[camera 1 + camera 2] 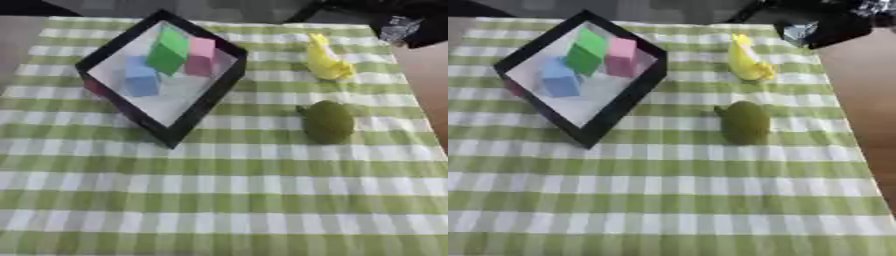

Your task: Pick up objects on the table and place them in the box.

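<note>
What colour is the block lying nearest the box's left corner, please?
Blue block; clearest in the left eye view.

Head stereo pair, looking down, sharing checked table [262, 200]

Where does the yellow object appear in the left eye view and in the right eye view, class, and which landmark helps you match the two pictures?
Left eye view: the yellow object lies upper right, on the checked cloth.
Right eye view: the yellow object sits nearer the upper middle-right.
Shared landmark: the dark green round object lies just in front of it, with the black box to the left.
</note>
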Tool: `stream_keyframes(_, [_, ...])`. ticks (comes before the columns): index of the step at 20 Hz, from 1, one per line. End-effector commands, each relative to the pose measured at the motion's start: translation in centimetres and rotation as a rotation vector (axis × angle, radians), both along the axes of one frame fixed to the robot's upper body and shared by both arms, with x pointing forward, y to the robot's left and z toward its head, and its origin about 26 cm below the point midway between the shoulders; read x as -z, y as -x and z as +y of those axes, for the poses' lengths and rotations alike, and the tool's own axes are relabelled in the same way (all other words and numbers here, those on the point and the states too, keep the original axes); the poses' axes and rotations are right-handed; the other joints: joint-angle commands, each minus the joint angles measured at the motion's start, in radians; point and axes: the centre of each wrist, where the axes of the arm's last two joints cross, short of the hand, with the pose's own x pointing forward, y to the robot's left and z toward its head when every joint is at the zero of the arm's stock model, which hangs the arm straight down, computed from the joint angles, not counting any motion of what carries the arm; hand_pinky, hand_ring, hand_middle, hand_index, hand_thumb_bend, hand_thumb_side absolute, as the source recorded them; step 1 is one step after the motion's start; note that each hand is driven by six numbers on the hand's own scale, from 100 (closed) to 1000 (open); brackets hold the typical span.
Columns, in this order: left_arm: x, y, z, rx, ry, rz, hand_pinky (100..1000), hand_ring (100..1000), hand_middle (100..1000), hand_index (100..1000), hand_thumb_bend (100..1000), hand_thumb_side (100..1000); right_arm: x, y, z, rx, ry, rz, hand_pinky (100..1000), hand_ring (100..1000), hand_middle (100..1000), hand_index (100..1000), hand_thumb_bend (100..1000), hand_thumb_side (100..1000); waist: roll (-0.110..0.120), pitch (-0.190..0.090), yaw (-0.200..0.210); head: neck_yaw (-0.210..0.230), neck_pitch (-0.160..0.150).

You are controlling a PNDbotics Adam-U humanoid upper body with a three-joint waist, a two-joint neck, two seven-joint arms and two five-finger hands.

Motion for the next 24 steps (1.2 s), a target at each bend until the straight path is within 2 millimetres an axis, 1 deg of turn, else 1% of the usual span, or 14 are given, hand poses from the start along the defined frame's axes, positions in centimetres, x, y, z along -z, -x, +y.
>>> stream_keyframes(1, [-1.1, 0.3, 0.3, -0.012, -0.003, -0.043, 814, 627, 718, 826, 423, 354, -1.4, -0.2, -0.9, 0.017, 0.079, -0.021, 853, 834, 811, 891, 272, 377, -0.013, -0.031, -0.001, 0.005, -0.003])
stream_keyframes(3, [-1.0, 0.3, 0.3, -0.013, 0.003, -0.044, 815, 627, 718, 826, 422, 358, -1.3, -0.8, -0.8, 0.022, 0.099, -0.003, 856, 840, 817, 897, 329, 345, -0.013, -0.031, -0.002, 0.006, -0.003])
stream_keyframes(5, [-0.8, 0.3, 0.3, -0.014, 0.009, -0.041, 815, 627, 717, 825, 422, 361, -1.3, -1.6, -0.6, 0.022, 0.114, 0.009, 863, 849, 822, 898, 398, 262, -0.013, -0.030, -0.002, 0.005, -0.003])
stream_keyframes(6, [-0.7, 0.3, 0.3, -0.015, 0.012, -0.040, 815, 627, 717, 826, 422, 363, -1.2, -2.0, -0.5, 0.016, 0.126, 0.019, 865, 850, 815, 894, 421, 240, -0.013, -0.030, -0.002, 0.004, -0.003])
stream_keyframes(7, [-0.7, 0.3, 0.3, -0.016, 0.014, -0.039, 815, 627, 717, 826, 422, 364, -1.1, -2.4, -0.4, 0.009, 0.137, 0.029, 866, 851, 811, 893, 435, 221, -0.012, -0.029, -0.002, 0.004, -0.003])
stream_keyframes(9, [-0.6, 0.3, 0.4, -0.020, 0.016, -0.038, 815, 626, 716, 825, 421, 369, -0.9, -2.7, -0.3, -0.018, 0.165, 0.056, 867, 854, 817, 893, 425, 172, -0.013, -0.026, -0.001, 0.004, -0.003])
stream_keyframes(12, [-0.4, 0.3, 0.4, -0.025, 0.025, -0.038, 815, 626, 714, 824, 421, 374, -0.6, -2.6, -0.1, -0.052, 0.197, 0.094, 868, 856, 826, 895, 426, 178, -0.015, -0.022, 0.001, 0.004, -0.003])
stream_keyframes(13, [-0.4, 0.3, 0.4, -0.025, 0.028, -0.037, 815, 626, 713, 824, 435, 326, -0.5, -2.6, 0.0, -0.054, 0.201, 0.103, 867, 856, 821, 896, 531, 128, -0.015, -0.021, 0.001, 0.004, -0.003])
stream_keyframes(14, [-0.3, 0.3, 0.4, -0.024, 0.031, -0.036, 815, 626, 713, 824, 421, 377, -0.3, -2.6, 0.0, -0.054, 0.203, 0.117, 866, 856, 824, 896, 428, 191, -0.016, -0.021, 0.002, 0.004, -0.003])
stream_keyframes(18, [-0.1, 0.3, 0.4, -0.027, 0.038, -0.035, 815, 625, 712, 822, 421, 380, 0.2, -2.0, 0.3, -0.070, 0.202, 0.158, 863, 852, 822, 898, 432, 208, -0.016, -0.017, 0.005, 0.004, -0.003])
stream_keyframes(24, [-0.1, 0.3, 0.4, -0.027, 0.042, -0.037, 815, 625, 711, 822, 421, 381, 0.4, -0.4, 1.4, -0.105, 0.189, 0.189, 860, 850, 821, 898, 436, 220, -0.017, -0.015, 0.007, 0.001, -0.003])
